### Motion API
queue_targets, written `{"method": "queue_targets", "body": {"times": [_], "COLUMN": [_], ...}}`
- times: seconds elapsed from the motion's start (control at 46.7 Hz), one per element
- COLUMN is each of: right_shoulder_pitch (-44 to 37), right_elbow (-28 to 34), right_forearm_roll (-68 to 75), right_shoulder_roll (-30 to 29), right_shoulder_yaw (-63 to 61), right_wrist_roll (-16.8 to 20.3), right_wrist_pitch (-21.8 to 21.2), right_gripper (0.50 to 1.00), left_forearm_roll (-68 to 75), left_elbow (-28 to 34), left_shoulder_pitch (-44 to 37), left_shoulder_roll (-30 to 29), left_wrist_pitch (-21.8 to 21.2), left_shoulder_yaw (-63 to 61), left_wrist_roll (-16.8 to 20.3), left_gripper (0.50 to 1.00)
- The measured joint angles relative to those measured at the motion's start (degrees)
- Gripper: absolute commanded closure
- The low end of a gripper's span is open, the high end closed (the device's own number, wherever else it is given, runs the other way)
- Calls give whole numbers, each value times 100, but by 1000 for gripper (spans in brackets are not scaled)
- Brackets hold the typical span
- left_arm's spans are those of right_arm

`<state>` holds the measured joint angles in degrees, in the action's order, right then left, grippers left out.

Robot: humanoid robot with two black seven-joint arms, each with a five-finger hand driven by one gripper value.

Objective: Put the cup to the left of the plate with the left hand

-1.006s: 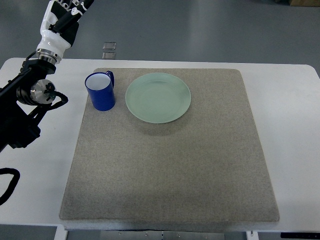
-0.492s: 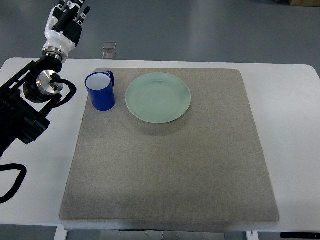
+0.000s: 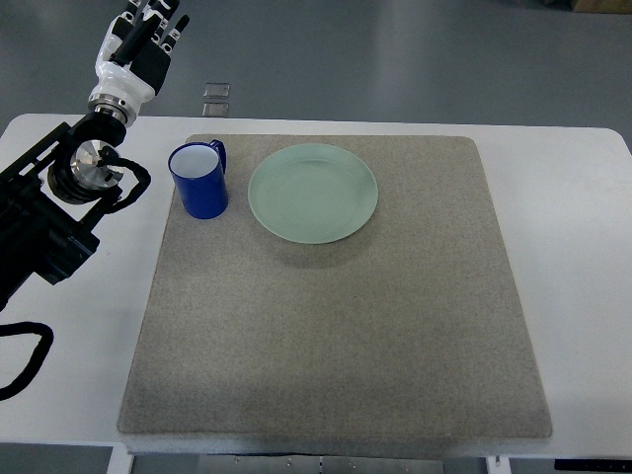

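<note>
- We see the blue cup (image 3: 198, 180) upright just left of the plate (image 3: 312, 193).
- Our left hand (image 3: 141, 44), released and holding nothing, hangs beyond the cup's far-left side.

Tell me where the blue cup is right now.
In the top view, the blue cup stands upright on the grey mat near its far left corner, just left of the green plate without touching it, handle pointing right and away from the robot.

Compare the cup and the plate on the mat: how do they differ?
The cup is dark blue with a white inside; the plate is pale green. The cup stands tall with a handle; the plate lies flat and wider. Both are empty, apart, and rest on the grey mat.
</note>
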<state>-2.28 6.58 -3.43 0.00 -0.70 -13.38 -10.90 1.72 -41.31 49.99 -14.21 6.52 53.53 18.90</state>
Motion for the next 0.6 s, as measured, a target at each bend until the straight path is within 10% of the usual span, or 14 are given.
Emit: {"method": "queue_targets", "body": {"times": [0.599], "right_shoulder_pitch": [0], "right_elbow": [-4], "right_forearm_roll": [0], "right_shoulder_roll": [0], "right_shoulder_yaw": [0], "right_wrist_roll": [3], "right_wrist_pitch": [0], "right_gripper": [568], "left_forearm_roll": [10], "left_elbow": [12], "left_shoulder_pitch": [-23], "left_shoulder_roll": [14], "left_wrist_pitch": [6], "left_shoulder_yaw": [-1], "left_wrist_roll": [9], "left_gripper": [504]}}
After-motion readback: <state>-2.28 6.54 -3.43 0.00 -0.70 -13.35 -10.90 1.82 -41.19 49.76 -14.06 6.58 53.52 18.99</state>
